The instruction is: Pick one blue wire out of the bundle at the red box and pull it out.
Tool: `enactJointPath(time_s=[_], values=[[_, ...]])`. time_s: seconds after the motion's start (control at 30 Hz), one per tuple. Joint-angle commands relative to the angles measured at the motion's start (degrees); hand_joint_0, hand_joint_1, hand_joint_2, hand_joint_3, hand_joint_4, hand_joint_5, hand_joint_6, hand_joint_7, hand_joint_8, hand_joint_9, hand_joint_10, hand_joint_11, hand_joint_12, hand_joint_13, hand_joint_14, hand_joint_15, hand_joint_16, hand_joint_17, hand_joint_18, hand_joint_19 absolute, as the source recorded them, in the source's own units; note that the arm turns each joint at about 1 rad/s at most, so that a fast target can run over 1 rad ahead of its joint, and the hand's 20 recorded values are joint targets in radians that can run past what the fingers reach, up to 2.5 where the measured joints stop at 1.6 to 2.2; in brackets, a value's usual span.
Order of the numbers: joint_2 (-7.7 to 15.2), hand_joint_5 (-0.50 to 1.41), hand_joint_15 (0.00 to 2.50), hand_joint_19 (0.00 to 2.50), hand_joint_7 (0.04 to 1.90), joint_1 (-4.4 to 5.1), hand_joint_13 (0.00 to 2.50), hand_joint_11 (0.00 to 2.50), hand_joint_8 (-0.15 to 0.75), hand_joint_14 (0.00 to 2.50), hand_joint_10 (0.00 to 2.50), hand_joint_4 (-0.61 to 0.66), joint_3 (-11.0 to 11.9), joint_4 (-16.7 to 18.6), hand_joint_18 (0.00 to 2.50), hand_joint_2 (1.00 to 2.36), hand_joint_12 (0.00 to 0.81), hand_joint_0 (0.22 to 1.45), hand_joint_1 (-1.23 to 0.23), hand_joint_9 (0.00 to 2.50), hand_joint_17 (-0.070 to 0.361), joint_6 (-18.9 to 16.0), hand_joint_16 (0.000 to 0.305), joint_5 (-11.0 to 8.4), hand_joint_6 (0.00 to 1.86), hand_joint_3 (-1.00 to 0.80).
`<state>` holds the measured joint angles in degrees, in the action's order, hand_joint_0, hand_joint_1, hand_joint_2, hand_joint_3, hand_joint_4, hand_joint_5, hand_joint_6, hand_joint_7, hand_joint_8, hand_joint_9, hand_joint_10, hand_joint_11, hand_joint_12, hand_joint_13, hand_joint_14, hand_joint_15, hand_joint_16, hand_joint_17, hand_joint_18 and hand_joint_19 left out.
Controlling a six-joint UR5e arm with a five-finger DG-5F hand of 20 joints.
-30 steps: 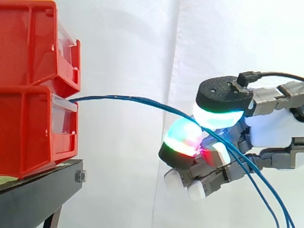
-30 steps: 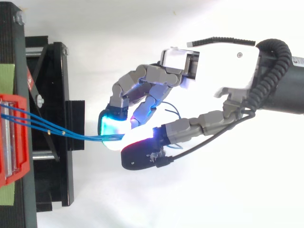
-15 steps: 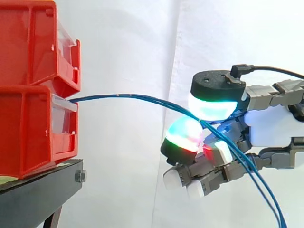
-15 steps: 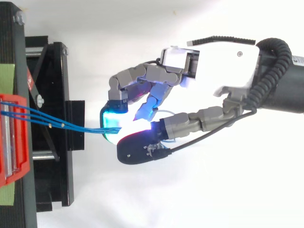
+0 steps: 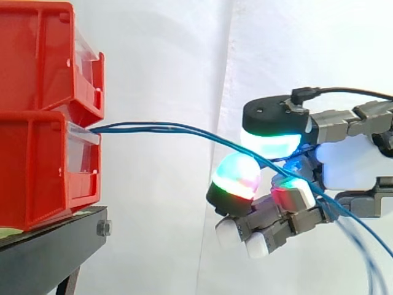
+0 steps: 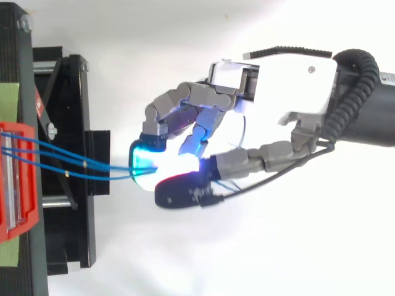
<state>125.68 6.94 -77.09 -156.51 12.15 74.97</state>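
Three thin blue wires (image 5: 153,128) leave the clear front of the lower red box (image 5: 37,166) and run right, sagging into my hand (image 5: 347,166). In the top view the blue wires (image 6: 92,168) fan apart at the red box (image 6: 18,179) and meet at my fingertips (image 6: 143,161). My hand (image 6: 290,86) is curled, and the wires are pinched between the thumb pad glowing cyan and green above and a finger pad glowing green and red below. I cannot tell how many wires are in the pinch. Behind the hand the wires hang down to the lower right.
A second red box (image 5: 37,55) is stacked on the lower one. Both rest on a black stand (image 5: 49,258), whose frame (image 6: 68,123) reaches toward the hand. A white curtain hangs behind, and open space lies between stand and hand.
The thumb pad still holds the wires against the finger pad. The wires have spread further apart near the box. The loose ends behind the hand are swinging.
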Motion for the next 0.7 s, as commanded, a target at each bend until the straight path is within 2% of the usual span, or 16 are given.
enactJointPath(time_s=[0.0,0.03,0.07,0.13,0.2,0.27,0.37,0.6,0.67], values=[[0.0,-0.04,0.30,0.46,1.24,0.00,0.60,0.74,0.306,0.01,0.03,0.45,0.0,0.1,0.48,1.26,0.420,0.58,-0.55,1.29,0.160,0.2,0.071,0.00,0.56,-0.03],[0.0,-0.04,0.30,0.46,1.24,0.00,0.60,0.75,0.306,0.01,0.03,0.45,0.0,0.1,0.48,1.25,0.420,0.59,-0.56,1.29,0.159,0.3,0.071,0.00,0.56,-0.04],[0.0,-0.05,0.33,0.47,1.23,0.00,0.59,0.83,0.303,0.01,0.03,0.41,0.0,0.1,0.45,1.00,0.406,0.66,-0.62,1.25,0.149,0.3,0.066,0.00,0.57,0.03],[0.0,-0.08,0.35,0.47,1.09,0.00,0.58,0.91,0.303,0.01,0.03,0.39,0.0,0.2,0.44,1.01,0.401,0.66,-0.65,1.21,0.145,0.4,0.064,0.00,0.63,0.04],[0.0,-0.12,0.36,0.45,0.91,0.00,0.58,0.99,0.313,0.01,0.03,0.38,0.0,0.2,0.45,1.01,0.406,0.66,-0.80,1.17,0.145,0.4,0.064,0.00,0.74,0.06],[0.0,-0.13,0.36,0.45,0.85,0.00,0.59,0.99,0.323,0.01,0.03,0.41,0.0,0.2,0.47,1.00,0.417,0.65,-0.83,1.19,0.151,0.4,0.067,0.00,0.78,0.04],[0.0,-0.13,0.36,0.44,0.83,0.00,0.59,0.99,0.332,0.01,0.03,0.41,0.0,0.2,0.48,1.00,0.429,0.61,-0.83,1.20,0.156,0.4,0.069,0.00,0.78,-0.01],[0.0,-0.14,0.38,0.49,0.87,0.00,0.54,1.03,0.289,0.02,0.03,0.32,0.0,0.2,0.39,1.01,0.382,0.57,-0.80,1.15,0.131,0.4,0.058,0.00,0.79,-0.27],[0.0,-0.14,0.38,0.49,0.86,0.00,0.54,1.03,0.291,0.02,0.03,0.30,0.0,0.2,0.39,1.01,0.382,0.57,-0.80,1.15,0.132,0.4,0.059,0.00,0.80,-0.29]])
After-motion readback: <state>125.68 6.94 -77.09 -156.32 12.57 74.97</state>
